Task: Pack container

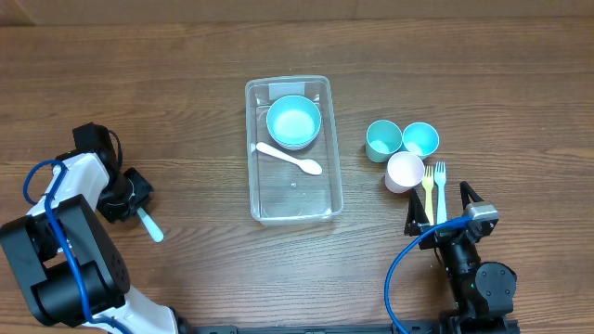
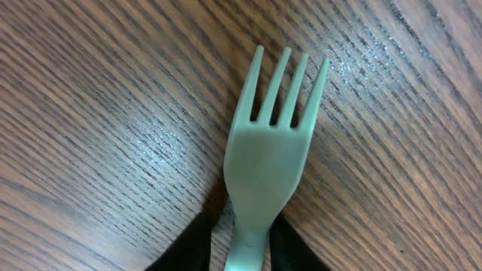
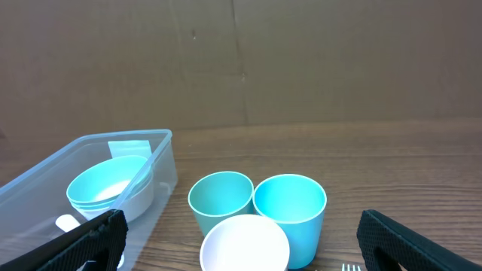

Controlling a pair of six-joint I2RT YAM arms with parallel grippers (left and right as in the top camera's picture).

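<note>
On a wood-grain tabletop (image 1: 186, 74), much is only partly visible. In the left wrist view the left jaws show as two black tips cut off by the near edge. They are pinched narrow on the neck of a pale green fork (image 2: 267, 162), whose handle runs out of the picture. From overhead, that fork is mostly hidden under the left arm (image 1: 65, 232), with only a pale end sticking out near it. The right wrist view crops the container (image 3: 162, 162) at its left edge. A white cup (image 3: 245, 245) is cut by the bottom edge, and the fork tines there are too small to make out.

The pale green fork is smooth matte plastic with four tapered tines. Two teal cups (image 1: 383, 139) (image 1: 419, 139) and the white one are round and plain, and the three touch in a cluster. Just near them lie a yellow fork (image 1: 428, 190) and a light blue fork (image 1: 441, 186), side by side.

The container sits in the middle of the tabletop, left of the cups. It is a clear rectangular plastic tub with rounded corners and a raised rim, so the wood shows through its floor. Light-blue bowls (image 1: 294, 121) are stacked at its far end, and a white spoon (image 1: 290, 160) lies just near them.

The right jaws stand wide apart, gripping nothing, at the forks' near ends.
</note>
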